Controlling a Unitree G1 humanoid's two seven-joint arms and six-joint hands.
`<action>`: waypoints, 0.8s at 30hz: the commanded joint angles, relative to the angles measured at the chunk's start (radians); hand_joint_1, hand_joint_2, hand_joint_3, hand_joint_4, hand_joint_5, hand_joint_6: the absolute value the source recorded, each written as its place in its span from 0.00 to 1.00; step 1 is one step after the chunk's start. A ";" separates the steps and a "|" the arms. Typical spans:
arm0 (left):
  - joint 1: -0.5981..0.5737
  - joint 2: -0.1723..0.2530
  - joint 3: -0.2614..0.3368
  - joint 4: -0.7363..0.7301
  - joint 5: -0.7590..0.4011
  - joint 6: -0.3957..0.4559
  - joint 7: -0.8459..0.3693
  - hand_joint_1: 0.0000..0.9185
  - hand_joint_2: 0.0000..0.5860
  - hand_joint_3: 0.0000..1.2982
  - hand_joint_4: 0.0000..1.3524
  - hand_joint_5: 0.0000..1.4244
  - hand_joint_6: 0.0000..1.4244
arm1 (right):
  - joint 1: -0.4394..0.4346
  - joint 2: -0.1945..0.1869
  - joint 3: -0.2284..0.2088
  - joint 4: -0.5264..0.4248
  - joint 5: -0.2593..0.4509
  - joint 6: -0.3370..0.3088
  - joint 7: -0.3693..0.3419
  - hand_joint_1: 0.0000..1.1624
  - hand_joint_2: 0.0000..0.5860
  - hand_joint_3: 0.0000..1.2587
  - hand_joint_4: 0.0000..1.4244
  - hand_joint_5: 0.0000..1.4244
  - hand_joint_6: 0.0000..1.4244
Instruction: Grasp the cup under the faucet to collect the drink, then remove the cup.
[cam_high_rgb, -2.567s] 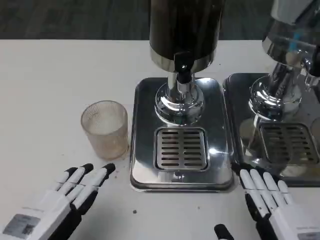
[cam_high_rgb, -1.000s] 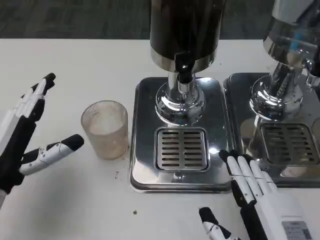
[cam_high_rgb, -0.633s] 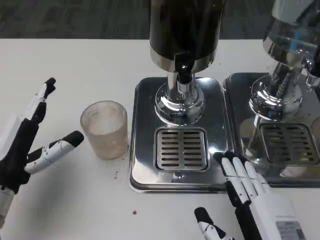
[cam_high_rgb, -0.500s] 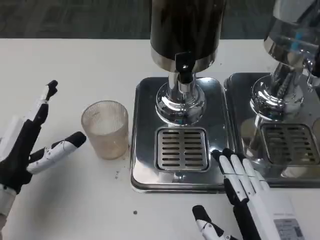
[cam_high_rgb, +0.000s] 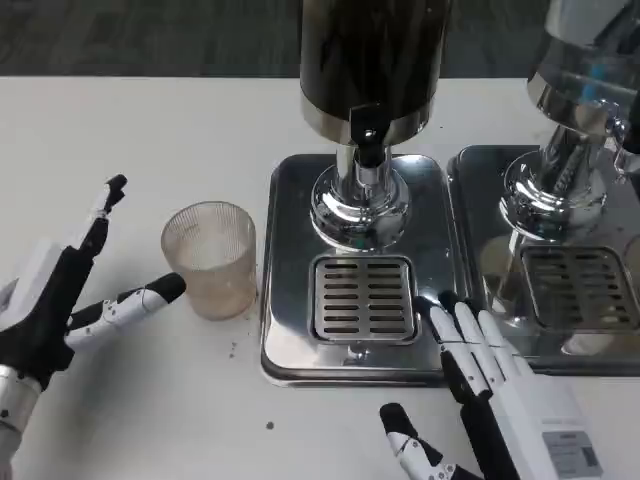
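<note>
1. Head view: the cup (cam_high_rgb: 209, 259) stands upright on the tabletop (cam_high_rgb: 150, 130), just left of the drip tray (cam_high_rgb: 285, 300), not yet under the faucet (cam_high_rgb: 367, 135). It looks empty, though the ribbed wall makes that hard to judge.
2. Left hand (cam_high_rgb: 60, 300) lies left of the cup, spread wide with nothing in it. Thumb tip sits just beside the cup's lower left wall; contact cannot be told. The other fingers point up and away, well apart from the rim.
3. Right hand (cam_high_rgb: 490, 375) rests at the drip tray's front right corner, fingers straight and together, holding nothing, on the far side of the tray from the cup.
4. Key relation: the cup lies to the right of the left hand, just beyond its open fingertips, long axis vertical. The left hand is clearly the nearer.
5. Judgement: a side grasp by the left hand fits, then a carry rightward onto the tray's grate (cam_high_rgb: 363, 298) beneath the faucet.
</note>
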 joint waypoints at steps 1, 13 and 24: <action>-0.015 0.010 -0.023 0.006 0.018 0.015 0.019 0.12 0.00 0.00 0.00 0.03 0.05 | 0.002 -0.016 -0.009 0.017 0.027 -0.028 -0.017 0.17 0.66 0.06 0.00 0.00 0.08; -0.014 0.002 -0.079 -0.009 0.032 0.023 -0.003 0.12 0.00 0.00 0.00 0.03 0.05 | 0.011 -0.091 -0.063 0.022 0.109 -0.102 0.008 0.18 0.66 0.07 0.00 0.00 0.08; -0.064 -0.004 -0.079 0.016 0.010 0.074 -0.118 0.13 0.00 0.00 0.00 0.03 0.05 | 0.012 -0.080 -0.070 0.031 0.128 -0.115 0.008 0.18 0.66 0.08 0.00 0.00 0.10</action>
